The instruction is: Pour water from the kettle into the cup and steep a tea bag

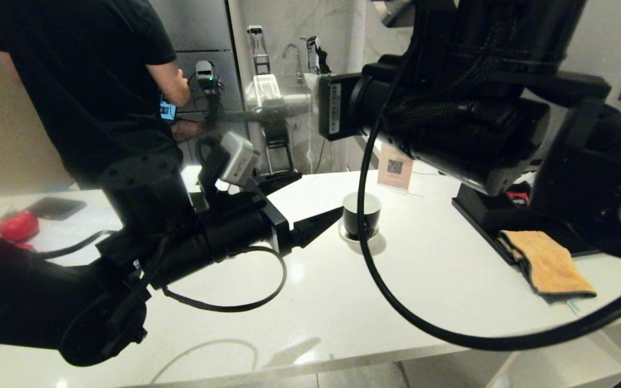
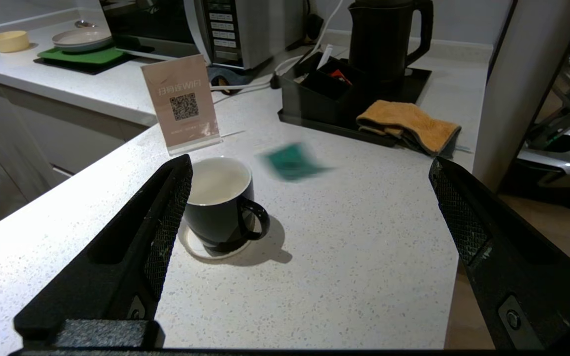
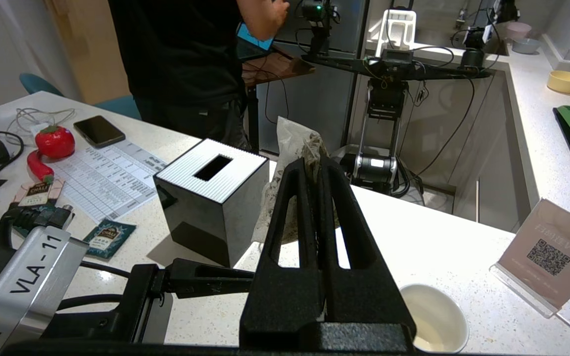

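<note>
The cup (image 2: 218,198), black outside and white inside, stands on its small white saucer (image 2: 193,247) on the white counter. My left gripper (image 2: 309,162) hangs open and empty just beside it, one finger (image 2: 166,217) next to the cup's wall. Above and beside the cup (image 3: 436,316), my right gripper (image 3: 312,165) is shut on the tea bag (image 3: 290,143), a pale pouch sticking out past the fingertips. The black kettle (image 2: 386,39) stands on a black tray at the counter's back. In the head view the cup (image 1: 361,215) shows by my left gripper (image 1: 321,221).
A blurred green sachet (image 2: 292,160) shows over the counter beyond the cup. Near the kettle are a black compartment box (image 2: 319,84) and an orange cloth (image 2: 408,123). A QR sign (image 2: 183,101) stands behind the cup. A black tissue box (image 3: 211,198) and a person (image 1: 89,81) are nearby.
</note>
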### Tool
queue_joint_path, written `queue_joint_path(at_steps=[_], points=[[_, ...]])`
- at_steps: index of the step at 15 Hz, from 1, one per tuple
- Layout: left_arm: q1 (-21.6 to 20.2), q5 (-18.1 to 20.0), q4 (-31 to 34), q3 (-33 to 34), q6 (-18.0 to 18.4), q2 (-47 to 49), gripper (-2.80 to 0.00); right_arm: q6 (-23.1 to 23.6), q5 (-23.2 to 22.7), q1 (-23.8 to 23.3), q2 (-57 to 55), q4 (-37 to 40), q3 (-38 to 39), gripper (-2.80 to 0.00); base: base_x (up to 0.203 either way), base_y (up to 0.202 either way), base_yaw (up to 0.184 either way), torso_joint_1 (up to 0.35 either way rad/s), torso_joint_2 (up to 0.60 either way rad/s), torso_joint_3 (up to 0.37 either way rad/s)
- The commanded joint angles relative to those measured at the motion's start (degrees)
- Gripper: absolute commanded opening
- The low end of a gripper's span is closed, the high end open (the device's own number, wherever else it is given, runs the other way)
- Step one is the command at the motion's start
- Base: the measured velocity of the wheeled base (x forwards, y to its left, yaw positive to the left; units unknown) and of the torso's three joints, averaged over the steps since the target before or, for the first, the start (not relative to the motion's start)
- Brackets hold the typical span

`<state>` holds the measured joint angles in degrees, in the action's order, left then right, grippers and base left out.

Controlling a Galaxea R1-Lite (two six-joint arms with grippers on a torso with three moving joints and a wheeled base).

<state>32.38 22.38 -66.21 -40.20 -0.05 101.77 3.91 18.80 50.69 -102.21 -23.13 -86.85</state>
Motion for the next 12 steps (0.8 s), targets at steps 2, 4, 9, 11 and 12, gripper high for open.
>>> queue_joint_path(at_steps=[2,4,9,11,12], points=[[0.0,0.1,-0.4,0.0,0.0,0.3,0.00,0.0,0.1,0.0,-0.2,-0.2,0.0,-2.80,0.000,0.000,0.000,0.000,0.00,0.000],[0.0,0.1,-0.5,0.0,0.0,0.4,0.00,0.0,0.1,0.0,-0.2,-0.2,0.0,-2.80,0.000,0.000,0.000,0.000,0.00,0.000],[0.0,0.1,-0.5,0.0,0.0,0.4,0.00,0.0,0.1,0.0,-0.5,-0.3,0.0,-2.80,0.000,0.000,0.000,0.000,0.00,0.000],[0.0,0.2,-0.6,0.1,0.0,0.5,0.00,0.0,0.1,0.0,-0.5,-0.3,0.0,-2.80,0.000,0.000,0.000,0.000,0.00,0.000],[0.0,0.2,-0.6,0.0,0.0,0.6,0.00,0.0,0.1,0.0,-0.5,-0.3,-0.1,-2.80,0.000,0.000,0.000,0.000,0.00,0.000]])
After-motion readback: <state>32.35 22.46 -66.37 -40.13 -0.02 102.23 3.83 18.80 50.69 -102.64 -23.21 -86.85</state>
